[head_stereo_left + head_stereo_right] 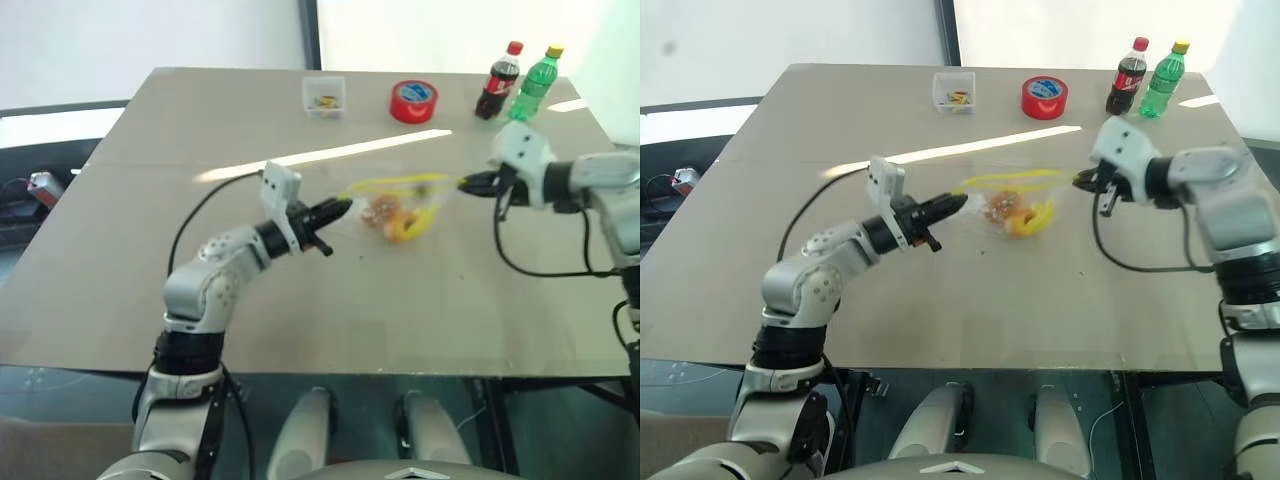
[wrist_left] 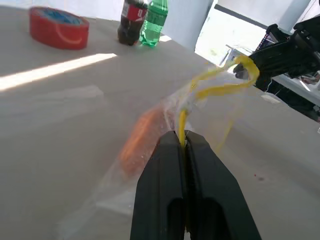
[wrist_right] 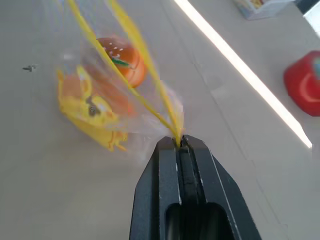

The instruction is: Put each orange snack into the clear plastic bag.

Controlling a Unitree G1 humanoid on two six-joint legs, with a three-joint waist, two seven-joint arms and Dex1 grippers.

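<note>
The clear plastic bag (image 1: 402, 208) hangs stretched between my two grippers above the table (image 1: 300, 290), its yellow strip (image 1: 395, 183) on top. My left gripper (image 1: 345, 208) is shut on the strip's left end, and its pinch (image 2: 182, 135) is plain in the left wrist view. My right gripper (image 1: 468, 182) is shut on the right end, pinching it (image 3: 180, 141) in the right wrist view. Inside the bag an orange snack (image 3: 126, 61) sits beside a second orange snack (image 3: 75, 85), which is partly covered by a yellow item (image 3: 95, 117).
At the far side of the table stand a small clear box (image 1: 324, 96), a red tape roll (image 1: 413, 101), a cola bottle (image 1: 497, 82) and a green bottle (image 1: 534, 84). A black cable (image 1: 525, 262) loops below my right arm.
</note>
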